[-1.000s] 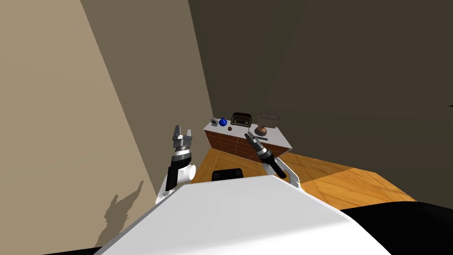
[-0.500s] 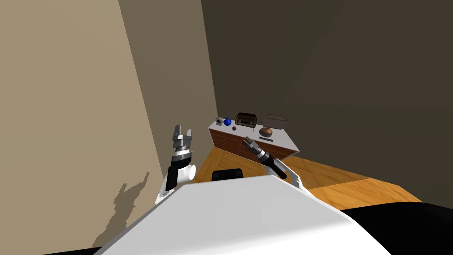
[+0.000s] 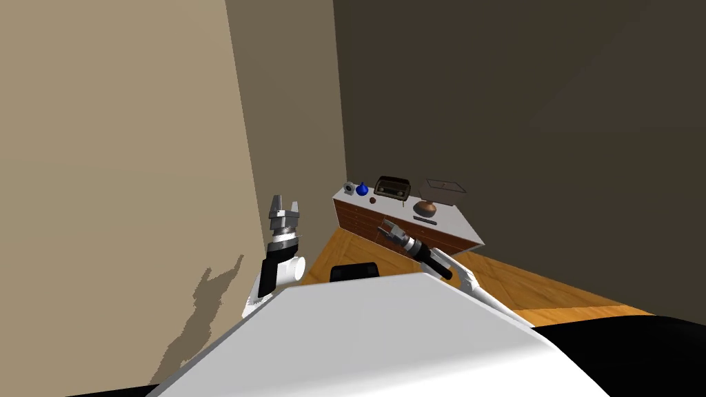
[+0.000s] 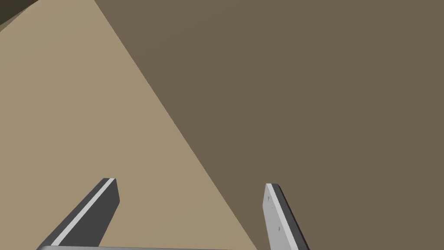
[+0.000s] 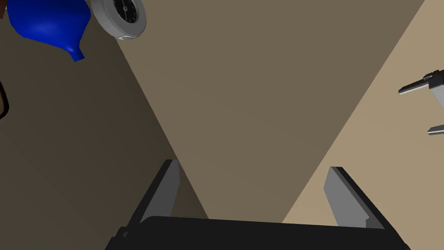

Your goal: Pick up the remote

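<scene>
The remote (image 3: pixel 424 220) is a thin dark bar lying on the white top of a wooden sideboard (image 3: pixel 451 219), in front of a brown round object (image 3: pixel 426 207). My right gripper (image 3: pixel 386 226) hangs open and holds nothing, short of the sideboard's front and to the left of the remote. In the right wrist view the right gripper (image 5: pixel 253 184) points at the room corner. My left gripper (image 3: pixel 283 205) is raised by the beige wall, open and holding nothing, as the left gripper (image 4: pixel 190 195) also appears in its own wrist view.
On the sideboard also stand a small clock (image 3: pixel 349 187), a blue vase (image 3: pixel 362 188), a dark radio (image 3: pixel 392 186), a small dark ball (image 3: pixel 373 200) and a lamp with a brown round base. The vase (image 5: pixel 47 21) and clock (image 5: pixel 119 17) appear past the right gripper. Wooden floor (image 3: pixel 524 282) lies before the sideboard.
My head view has swung, so the sideboard and wall corner slid to the right. My right gripper has dropped a little in front of the sideboard. The left arm has not moved.
</scene>
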Motion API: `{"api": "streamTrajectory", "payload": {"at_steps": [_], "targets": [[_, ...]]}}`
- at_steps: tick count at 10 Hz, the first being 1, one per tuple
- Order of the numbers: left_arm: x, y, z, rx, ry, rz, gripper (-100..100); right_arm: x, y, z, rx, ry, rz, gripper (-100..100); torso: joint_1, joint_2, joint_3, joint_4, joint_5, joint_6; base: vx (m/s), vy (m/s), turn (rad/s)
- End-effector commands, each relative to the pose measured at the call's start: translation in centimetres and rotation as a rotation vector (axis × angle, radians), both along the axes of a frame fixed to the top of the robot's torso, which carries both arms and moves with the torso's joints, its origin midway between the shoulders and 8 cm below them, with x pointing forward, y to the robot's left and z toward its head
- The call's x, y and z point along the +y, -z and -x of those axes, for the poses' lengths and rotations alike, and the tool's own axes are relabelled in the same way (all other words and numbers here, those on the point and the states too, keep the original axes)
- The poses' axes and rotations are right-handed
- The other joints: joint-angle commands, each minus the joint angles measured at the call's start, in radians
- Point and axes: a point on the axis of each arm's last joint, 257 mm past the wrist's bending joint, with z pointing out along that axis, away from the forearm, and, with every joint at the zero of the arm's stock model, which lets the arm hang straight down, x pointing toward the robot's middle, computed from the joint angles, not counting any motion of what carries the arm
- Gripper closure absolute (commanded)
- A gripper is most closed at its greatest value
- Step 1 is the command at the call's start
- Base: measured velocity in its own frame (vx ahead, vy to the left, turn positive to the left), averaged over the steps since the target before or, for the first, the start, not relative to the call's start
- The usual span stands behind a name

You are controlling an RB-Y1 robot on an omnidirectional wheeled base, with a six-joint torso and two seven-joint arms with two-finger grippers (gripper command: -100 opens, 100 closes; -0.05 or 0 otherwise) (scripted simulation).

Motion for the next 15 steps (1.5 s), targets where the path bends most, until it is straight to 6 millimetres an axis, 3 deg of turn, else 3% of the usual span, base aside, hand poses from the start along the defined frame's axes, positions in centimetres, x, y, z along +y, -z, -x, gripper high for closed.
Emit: {"api": "streamTrajectory", "payload": {"at_steps": [1, 2, 3, 5, 7, 12, 15], "targets": [[0.0, 0.0, 0.0, 0.000, 0.000, 0.000, 0, -0.7, 2.3, 0.5, 0.030, -0.003, 0.051, -100, 0.000, 0.000, 0.000, 0.000, 0.000, 0.000, 0.010, 0.054, 0.090], [0.0, 0.0, 0.0, 0.000, 0.000, 0.000, 0, -0.7, 2.3, 0.5, 0.030, -0.003, 0.051, -100, -0.001, 0.000, 0.000, 0.000, 0.000, 0.001, 0.011, 0.023, -0.026], [0.0, 0.0, 0.0, 0.000, 0.000, 0.000, 0, -1.6, 4.6, 1.3, 0.058, -0.030, 0.132, -100, -0.002, 0.000, 0.000, 0.000, 0.000, 0.001, 0.020, 0.040, 0.160], [0.0, 0.0, 0.0, 0.000, 0.000, 0.000, 0, -2.0, 5.1, 1.3, 0.069, -0.023, 0.138, -100, -0.002, -0.001, 0.000, 0.000, 0.000, 0.001, 0.013, 0.026, 0.061], [0.0, 0.0, 0.0, 0.000, 0.000, 0.000, 0, -3.7, 7.9, 2.3, 0.110, -0.042, 0.225, -100, -0.002, -0.001, 0.000, 0.000, -0.001, 0.000, 0.020, 0.032, 0.153], [0.0, 0.0, 0.0, 0.000, 0.000, 0.000, 0, -9.6, 14.8, 6.2, 0.233, -0.106, 0.467, -100, -0.003, -0.002, -0.001, 0.000, -0.001, 0.001, 0.047, 0.027, 0.144], [0.0, 0.0, 0.0, 0.000, 0.000, 0.000, 0, -13.0, 17.3, 7.9, 0.298, -0.112, 0.555, -100, -0.004, -0.004, -0.002, -0.001, -0.001, 0.000, 0.063, 0.001, 0.130]]}}
